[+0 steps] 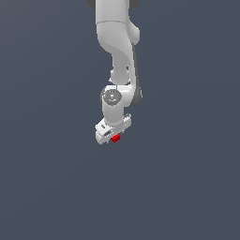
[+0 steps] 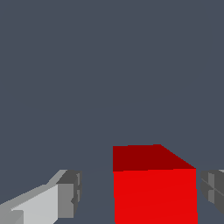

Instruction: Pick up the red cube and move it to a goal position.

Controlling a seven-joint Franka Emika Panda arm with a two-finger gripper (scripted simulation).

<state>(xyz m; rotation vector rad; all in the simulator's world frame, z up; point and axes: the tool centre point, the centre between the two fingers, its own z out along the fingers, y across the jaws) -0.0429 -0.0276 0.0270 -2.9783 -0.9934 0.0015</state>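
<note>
The small bright red plain cube [image 2: 155,188] lies between the white arm's grey-padded fingers [image 2: 69,194], nearer one pad; the fingers stand open and hold nothing.

Distant exterior; close, perhaps downward, wrist.

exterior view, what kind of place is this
Most likely a bare simulated test scene, not a real room: a flat, featureless grey-blue backdrop everywhere, a smooth white rendered arm, and one plain red cube at its tool.
</note>
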